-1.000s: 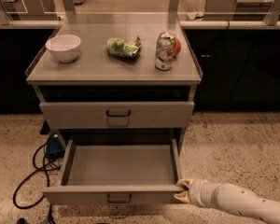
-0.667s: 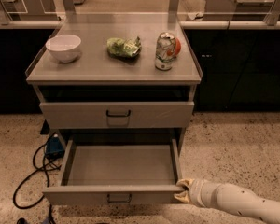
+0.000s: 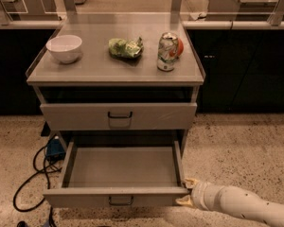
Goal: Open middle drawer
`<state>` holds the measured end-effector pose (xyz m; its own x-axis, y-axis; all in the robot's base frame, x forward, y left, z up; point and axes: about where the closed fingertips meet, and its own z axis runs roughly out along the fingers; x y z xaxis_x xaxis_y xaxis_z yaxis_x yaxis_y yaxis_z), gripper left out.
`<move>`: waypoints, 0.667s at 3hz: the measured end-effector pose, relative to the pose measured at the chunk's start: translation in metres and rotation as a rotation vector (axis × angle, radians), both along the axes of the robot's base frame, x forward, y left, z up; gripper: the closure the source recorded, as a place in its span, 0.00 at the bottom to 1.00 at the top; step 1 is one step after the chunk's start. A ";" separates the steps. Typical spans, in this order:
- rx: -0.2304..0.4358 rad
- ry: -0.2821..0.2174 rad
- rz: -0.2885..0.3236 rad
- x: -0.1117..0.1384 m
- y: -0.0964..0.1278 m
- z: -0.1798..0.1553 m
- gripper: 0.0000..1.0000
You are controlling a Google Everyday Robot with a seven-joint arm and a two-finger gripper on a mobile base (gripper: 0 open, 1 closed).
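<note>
The middle drawer (image 3: 123,167) is a wide, shallow grey drawer, pulled far out of the cabinet, and its inside is bare. Its small black wire handle (image 3: 120,201) sits at the centre of the low front panel. My gripper (image 3: 187,191) is at the right end of that front panel, on a white arm coming in from the lower right. Its two pale fingertips (image 3: 191,181) stand apart, one behind and one in front of the panel's corner. The taller top drawer (image 3: 118,116) with the recess under its handle is closed. The lowest drawer is hidden.
On the cabinet top stand a white bowl (image 3: 64,48), a crumpled green bag (image 3: 125,47) and a drink can (image 3: 168,51). A black cable (image 3: 35,174) and a blue box (image 3: 54,148) lie on the speckled floor to the left. Dark counters run behind.
</note>
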<state>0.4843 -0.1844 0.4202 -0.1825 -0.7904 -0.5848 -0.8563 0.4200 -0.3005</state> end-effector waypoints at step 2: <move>0.000 0.000 0.000 0.000 0.000 0.000 0.00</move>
